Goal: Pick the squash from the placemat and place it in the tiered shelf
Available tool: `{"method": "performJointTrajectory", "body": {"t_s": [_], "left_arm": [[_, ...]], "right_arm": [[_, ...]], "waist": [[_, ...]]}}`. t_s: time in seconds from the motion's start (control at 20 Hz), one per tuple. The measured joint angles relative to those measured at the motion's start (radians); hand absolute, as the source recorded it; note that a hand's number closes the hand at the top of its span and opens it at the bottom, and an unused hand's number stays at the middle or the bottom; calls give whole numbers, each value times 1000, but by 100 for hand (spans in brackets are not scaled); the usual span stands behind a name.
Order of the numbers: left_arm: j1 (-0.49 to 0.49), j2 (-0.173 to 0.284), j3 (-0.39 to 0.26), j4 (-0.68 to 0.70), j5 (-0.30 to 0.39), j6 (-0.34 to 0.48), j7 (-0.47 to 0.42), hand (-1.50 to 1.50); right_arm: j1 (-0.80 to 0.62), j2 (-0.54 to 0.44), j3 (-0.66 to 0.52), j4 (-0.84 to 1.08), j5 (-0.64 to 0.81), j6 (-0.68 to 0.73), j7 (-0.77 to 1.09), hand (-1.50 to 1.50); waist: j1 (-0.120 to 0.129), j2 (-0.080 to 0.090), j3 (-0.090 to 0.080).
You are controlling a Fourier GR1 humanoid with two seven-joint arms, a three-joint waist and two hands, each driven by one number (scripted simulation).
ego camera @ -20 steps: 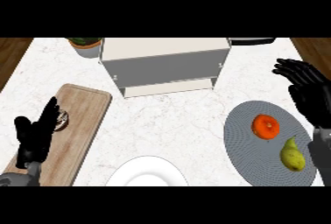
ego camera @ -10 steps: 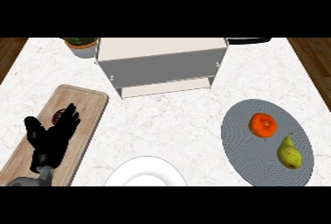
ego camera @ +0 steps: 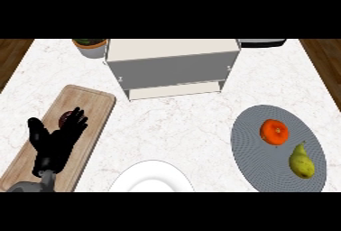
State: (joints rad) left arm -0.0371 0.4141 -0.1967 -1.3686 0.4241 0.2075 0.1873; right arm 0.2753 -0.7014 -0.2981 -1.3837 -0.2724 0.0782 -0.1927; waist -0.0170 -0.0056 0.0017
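White marble counter (ego camera: pixel 166 117) fills the frame, wood floor strips at the upper left and upper right corners. Shelf (ego camera: pixel 173 67) sits top centre, white box with a grey front face and a lower ledge showing under it, open side facing down-frame. Grey round placemat (ego camera: pixel 253 155) at lower right, its lower edge running to the bottom of the view. Wooden board (ego camera: pixel 93 117) at left, long, tilted, running from mid-left down to the lower left corner. White plate (ego camera: pixel 152 178) at bottom centre, cut off by the bottom edge, just right of the board's lower end, apart from the placemat.

Left hand (ego camera: pixel 54 143) comes in from the lower left, black, over the board's middle, fingers straight and spread, pointing up-frame, holding nothing. Grey forearm (ego camera: pixel 26 187) barely shows at the bottom edge. Right hand does not show anywhere.

Pear (ego camera: pixel 301 162), yellow-green, lies on the placemat's lower right part, narrow end up. Orange round squash (ego camera: pixel 274 131) lies on the placemat just up-left of the pear, near it but apart. Small dark red thing (ego camera: pixel 67 117) on the board just left of the left hand's fingertips, partly hidden, cannot tell what it is.

Plant pot (ego camera: pixel 90 45) at the upper left of the counter, just left of the shelf, cut by the top edge. Dark object (ego camera: pixel 263 43) at the top right of the shelf, mostly cut off.
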Motion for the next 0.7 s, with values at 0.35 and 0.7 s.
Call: {"method": "performJointTrajectory", "body": {"t_s": [0.35, 0.7], "left_arm": [[-23, -15, 12, 29, -7, -26, -2, 0], [-51, -34, 15, 44, -32, -26, 21, 0]], "right_arm": [[16, -74, 58, -286, 26, -17, 350, -150], [-130, -76, 169, -400, 162, -144, 724, -150]], "waist": [[9, 1, -1], [23, 4, -1]]}}
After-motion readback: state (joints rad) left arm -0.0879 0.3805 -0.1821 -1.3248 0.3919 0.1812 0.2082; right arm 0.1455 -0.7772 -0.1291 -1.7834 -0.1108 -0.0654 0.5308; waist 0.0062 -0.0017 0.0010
